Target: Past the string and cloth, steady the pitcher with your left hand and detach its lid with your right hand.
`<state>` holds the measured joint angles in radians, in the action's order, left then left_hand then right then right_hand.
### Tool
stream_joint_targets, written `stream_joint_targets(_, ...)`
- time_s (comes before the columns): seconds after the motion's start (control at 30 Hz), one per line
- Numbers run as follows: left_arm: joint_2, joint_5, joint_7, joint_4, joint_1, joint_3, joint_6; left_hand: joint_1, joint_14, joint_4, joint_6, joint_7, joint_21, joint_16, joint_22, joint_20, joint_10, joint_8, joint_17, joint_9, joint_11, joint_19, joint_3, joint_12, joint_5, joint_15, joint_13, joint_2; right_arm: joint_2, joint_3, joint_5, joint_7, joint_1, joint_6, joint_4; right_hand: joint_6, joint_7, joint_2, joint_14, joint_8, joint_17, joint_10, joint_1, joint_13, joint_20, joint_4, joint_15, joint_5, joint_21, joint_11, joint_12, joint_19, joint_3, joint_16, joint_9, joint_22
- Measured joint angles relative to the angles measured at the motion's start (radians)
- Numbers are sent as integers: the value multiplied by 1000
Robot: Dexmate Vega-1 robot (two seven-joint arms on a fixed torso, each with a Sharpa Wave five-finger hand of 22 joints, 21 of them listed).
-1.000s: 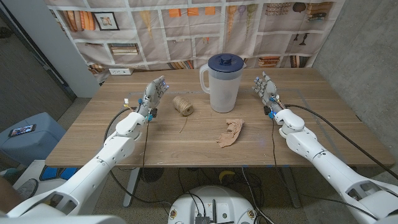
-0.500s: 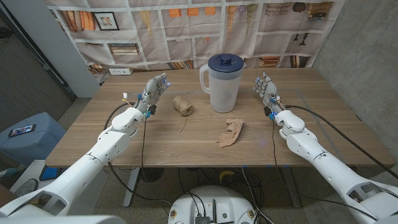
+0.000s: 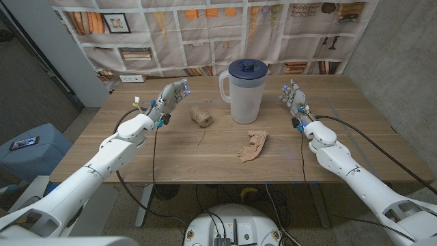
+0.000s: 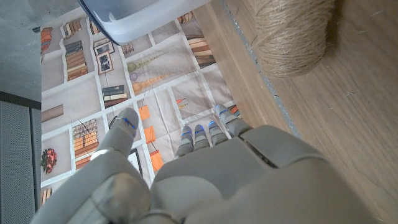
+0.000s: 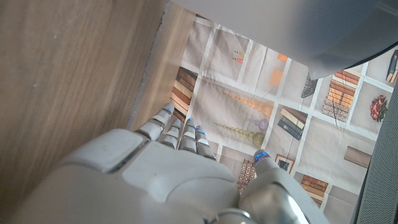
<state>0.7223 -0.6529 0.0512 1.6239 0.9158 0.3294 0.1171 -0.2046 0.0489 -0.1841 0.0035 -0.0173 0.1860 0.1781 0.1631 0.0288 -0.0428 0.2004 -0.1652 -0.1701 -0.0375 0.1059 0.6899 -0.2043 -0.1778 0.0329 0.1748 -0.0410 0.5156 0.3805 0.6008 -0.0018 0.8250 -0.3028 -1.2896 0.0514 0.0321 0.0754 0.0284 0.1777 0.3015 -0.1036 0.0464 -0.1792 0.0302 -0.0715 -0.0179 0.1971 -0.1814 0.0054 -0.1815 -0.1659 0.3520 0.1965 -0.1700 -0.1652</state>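
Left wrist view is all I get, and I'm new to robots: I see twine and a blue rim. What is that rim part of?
Observer: A clear pitcher with a dark blue lid, standing upright on the table.
Operator: Is anything holding it?
Observer: No. The left hand is open beside the ball of twine, apart from the pitcher.
Operator: And the other hand?
Observer: The right hand is open too, on the pitcher's far side, not touching it.
Operator: Anything else on the table?
Observer: A crumpled tan cloth lies in front of the pitcher.
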Motion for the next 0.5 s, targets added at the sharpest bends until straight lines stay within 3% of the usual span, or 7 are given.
stream_joint_targets(0.5, 35, 30, 92, -9, -54, 35, -1, -33, -6, -4, 6, 5, 0, 0, 0, -11, 16, 0, 0, 0, -5, 0, 4, 0, 0, -4, 0, 17, 9, -7, -2, -6, 7, 0, -3, 0, 0, 11, 0, 0, -1, 0, -11, 0, 4, 4, 0, 0, 0, 0, 0, 4, -4, 0, 0, 0)
